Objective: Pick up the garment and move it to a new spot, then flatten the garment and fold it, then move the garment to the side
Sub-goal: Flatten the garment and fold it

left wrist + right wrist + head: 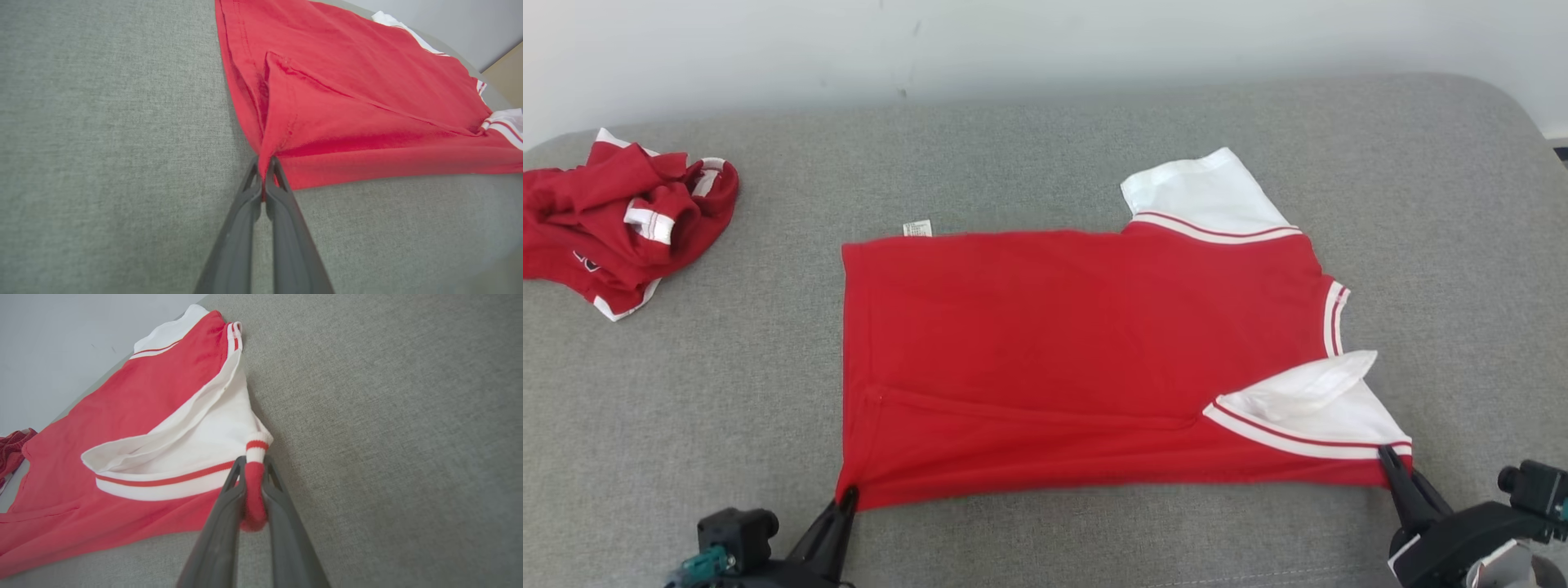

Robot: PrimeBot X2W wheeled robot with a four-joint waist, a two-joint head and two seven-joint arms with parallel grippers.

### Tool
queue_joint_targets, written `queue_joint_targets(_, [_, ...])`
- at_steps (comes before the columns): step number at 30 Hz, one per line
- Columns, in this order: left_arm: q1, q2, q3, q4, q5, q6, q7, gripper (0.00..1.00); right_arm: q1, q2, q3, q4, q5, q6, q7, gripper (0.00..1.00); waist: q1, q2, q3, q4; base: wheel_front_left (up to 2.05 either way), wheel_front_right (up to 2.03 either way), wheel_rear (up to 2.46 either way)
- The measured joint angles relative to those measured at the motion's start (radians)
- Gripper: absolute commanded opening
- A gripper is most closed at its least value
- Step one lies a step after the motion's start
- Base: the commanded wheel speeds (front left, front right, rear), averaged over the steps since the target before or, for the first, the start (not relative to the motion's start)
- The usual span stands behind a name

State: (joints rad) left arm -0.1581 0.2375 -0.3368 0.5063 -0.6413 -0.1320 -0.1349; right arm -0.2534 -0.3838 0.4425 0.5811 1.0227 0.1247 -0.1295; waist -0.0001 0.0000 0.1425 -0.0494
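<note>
Red short-sleeved garment (1078, 327) with white sleeves, spread nearly flat on the middle of a grey padded surface (1045, 139); its hem points to my left and its sleeves to my right.

My left tool (847, 492) is clamped on the near hem corner, the fingers pressed together with red cloth pinched between them; my right tool (1384, 453) is clamped on a bunch of red cloth with a striped band, just beside the near white sleeve.

I judge the cloth light, soft and limp (a thin knit, by the look of it); it should sag and crease wherever it is not held taut, and a long ridge already runs along the near edge between the two holds. The two corners on one long edge seem the right places to grip for a fold away from me.

Room to move: bare grey padding lies beyond the garment up to the pale wall (1045, 41); the right edge of the surface curves off near the sleeves; a second, crumpled red garment (621, 220) sits at the far left, well apart.
</note>
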Motion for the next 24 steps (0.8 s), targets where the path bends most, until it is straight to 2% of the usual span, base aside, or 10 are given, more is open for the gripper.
queue_joint_targets(10, [0.068, 0.007, 0.003, -0.044, -0.032, 0.0, 0.007, 0.0, 0.083, -0.01, 0.0, -0.066, 0.034, 0.0, -0.047, 0.0, 0.0, 0.0, -0.017, 0.005, 0.0, 0.0, 0.0])
queue_joint_targets(21, [0.065, 0.01, -0.016, -0.063, -0.03, 0.009, 0.047, 0.0, 0.089, -0.026, 0.012, -0.094, 0.035, 0.0, -0.053, 0.01, 0.0, 0.0, -0.023, 0.01, 0.0, 0.0, 0.0])
queue_joint_targets(22, [0.065, 0.01, -0.017, -0.062, -0.03, 0.01, 0.05, 0.0, 0.089, -0.026, 0.012, -0.094, 0.035, 0.0, -0.057, 0.28, 0.0, 0.0, -0.024, 0.009, 0.0, 0.0, 0.0])
queue_joint_targets(23, [0.065, 0.01, -0.018, -0.062, -0.03, 0.01, 0.055, 0.0, 0.089, -0.026, 0.013, -0.094, 0.035, 0.0, -0.057, 0.61, 0.0, 0.0, -0.024, 0.009, 0.0, 0.0, 0.0])
queue_joint_targets(24, [0.065, 0.01, -0.018, -0.061, -0.03, 0.011, 0.056, 0.24, 0.089, -0.026, 0.013, -0.094, 0.035, 0.0, -0.057, 0.94, 0.0, 0.0, -0.025, 0.008, 0.0, 0.0, 0.0])
